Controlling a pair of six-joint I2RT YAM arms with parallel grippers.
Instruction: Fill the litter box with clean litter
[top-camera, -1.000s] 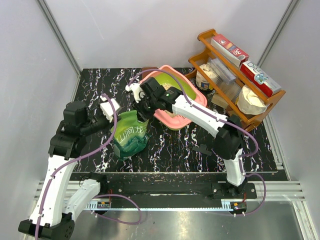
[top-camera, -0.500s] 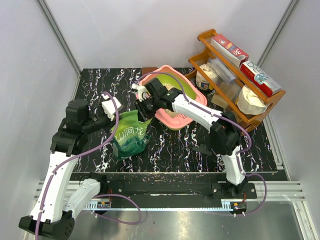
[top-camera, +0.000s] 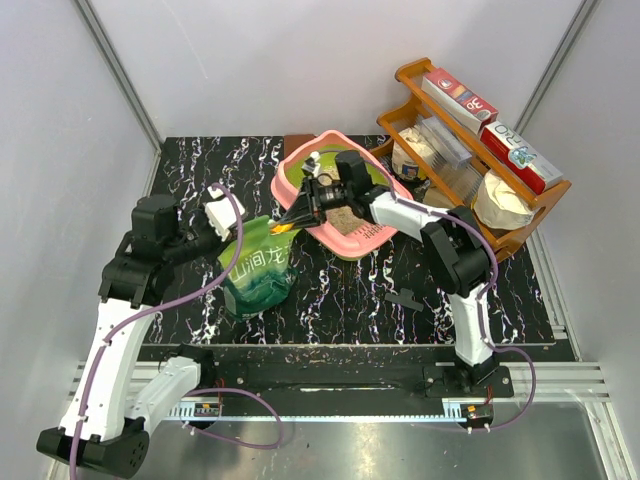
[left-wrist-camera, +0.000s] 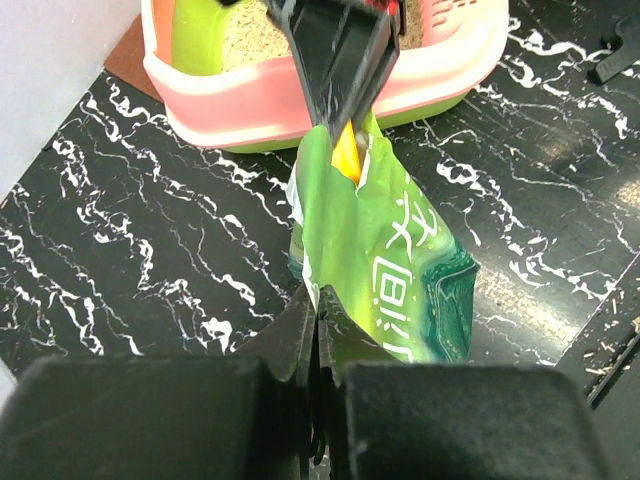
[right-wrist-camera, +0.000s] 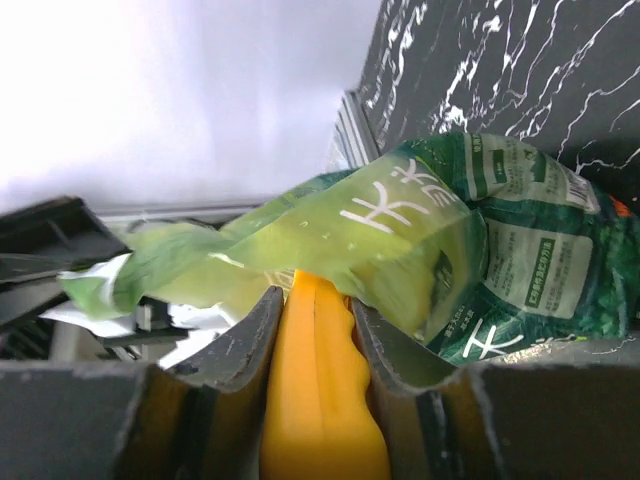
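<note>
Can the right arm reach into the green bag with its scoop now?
Probably yes: the left gripper holds the bag open by its edge, and the scoop in the right gripper sits at the mouth.

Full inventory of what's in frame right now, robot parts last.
litter box: 1, pink with lime-green inner walls, far middle of table
clean litter: some, beige, inside the litter box
green bag: 1, green with white characters, standing left of the litter box, top open
scoop: 1, yellow-orange, at the bag's mouth
wooden rack: 1, brown, far right
red boxes: 2, red and white, on top of the rack
pale tubs: 2, white-cream, lower in the rack
small black part: 1, on the table near the right arm
table: 1, black marbled
left gripper: 1, black, shut on the bag's edge
right gripper: 1, black, shut on the scoop handle
</note>
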